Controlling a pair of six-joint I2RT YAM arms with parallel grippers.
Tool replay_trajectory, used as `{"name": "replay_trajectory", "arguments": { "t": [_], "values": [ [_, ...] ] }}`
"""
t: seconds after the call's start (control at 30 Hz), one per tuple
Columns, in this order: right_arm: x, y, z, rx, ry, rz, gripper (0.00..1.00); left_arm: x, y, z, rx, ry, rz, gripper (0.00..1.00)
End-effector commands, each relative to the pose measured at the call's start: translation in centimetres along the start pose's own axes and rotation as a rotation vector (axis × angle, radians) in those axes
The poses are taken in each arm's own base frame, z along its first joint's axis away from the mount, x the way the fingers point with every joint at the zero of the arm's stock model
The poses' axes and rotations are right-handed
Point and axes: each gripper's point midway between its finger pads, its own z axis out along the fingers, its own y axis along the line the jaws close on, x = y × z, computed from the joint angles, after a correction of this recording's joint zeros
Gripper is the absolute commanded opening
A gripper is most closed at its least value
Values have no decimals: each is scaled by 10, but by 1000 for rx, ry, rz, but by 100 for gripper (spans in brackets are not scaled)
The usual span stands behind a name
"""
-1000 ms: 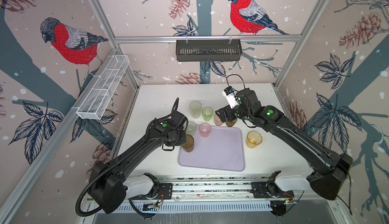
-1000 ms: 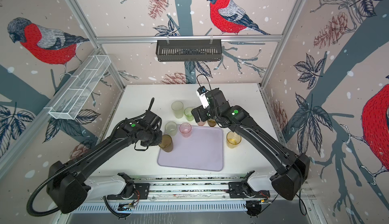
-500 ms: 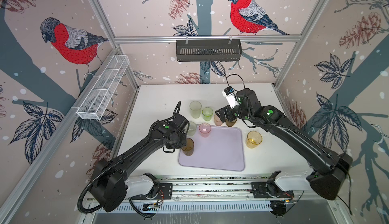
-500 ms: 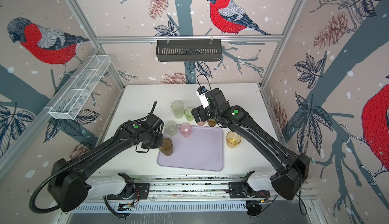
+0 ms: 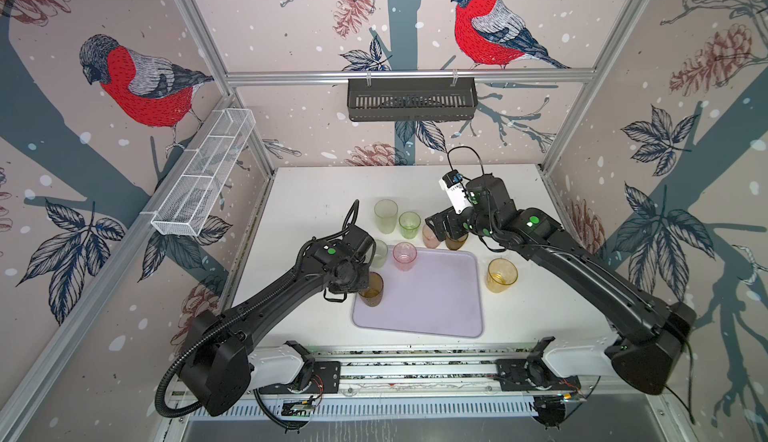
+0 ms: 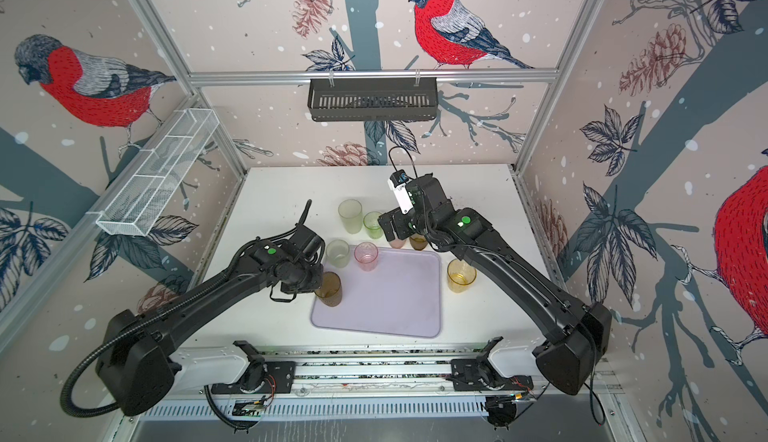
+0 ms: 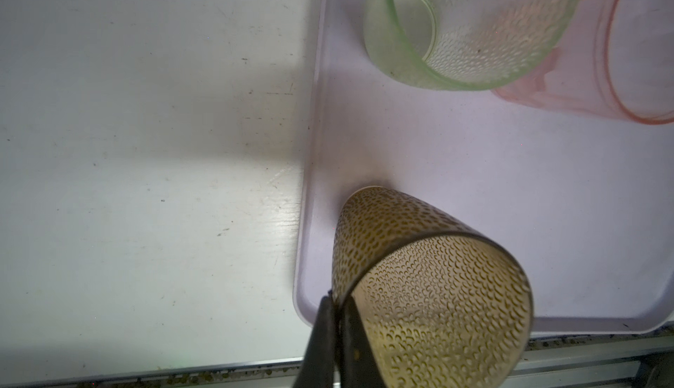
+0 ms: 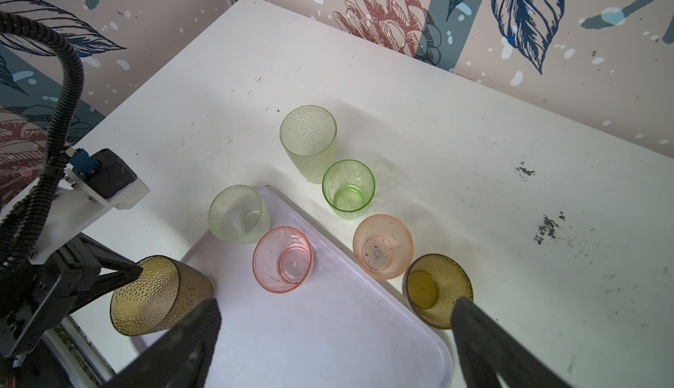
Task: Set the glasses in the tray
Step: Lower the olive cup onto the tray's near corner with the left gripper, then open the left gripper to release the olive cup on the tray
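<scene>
Placement step. Left hand point(image 7: 337, 307) is clenched on the rim wall of the brown dimpled tumbler point(image 7: 419, 277), which sits just inside the near-left corner of the lilac tray point(image 5: 436, 298). Base looks down on the tray floor, possibly a hair above; hard to tell. Pink tumbler point(image 8: 282, 260) and short pale green tumbler point(image 8: 239, 215) are in the tray at its far-left end. On the bench point(image 8: 474, 149):
- peach tumbler point(image 8: 383, 246) and dark amber tumbler point(image 8: 436, 287), just beside the far rim
- bright green tumbler point(image 8: 348, 189) and tall pale green tumbler point(image 8: 310, 142), behind them
- yellow-amber tumbler point(image 5: 502, 276), right of the tray

Right hand point(image 8: 333, 313) is spread wide and empty, above the dark amber one.

Next: left settles the base flat, lets go and lifts straight up without catching the rim. Right drops onto the dark amber tumbler.
</scene>
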Motion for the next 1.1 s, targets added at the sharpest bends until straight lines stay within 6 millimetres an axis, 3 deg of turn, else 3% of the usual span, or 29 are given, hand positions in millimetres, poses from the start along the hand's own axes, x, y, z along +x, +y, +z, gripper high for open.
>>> {"name": "replay_trajectory", "arguments": {
  "t": [0.0,0.47,1.07],
  "values": [
    [-4,0,0,4,-17,-8,100,-3,2,0,-13,-21,-17,0],
    [-8,0,-1,5,-25,-13,100,-4,2,0,-15,-19,-18,4],
    [-12,-2,-3,8,-35,-16,100,-7,0,-6,-8,-30,-19,23]
  ]
}}
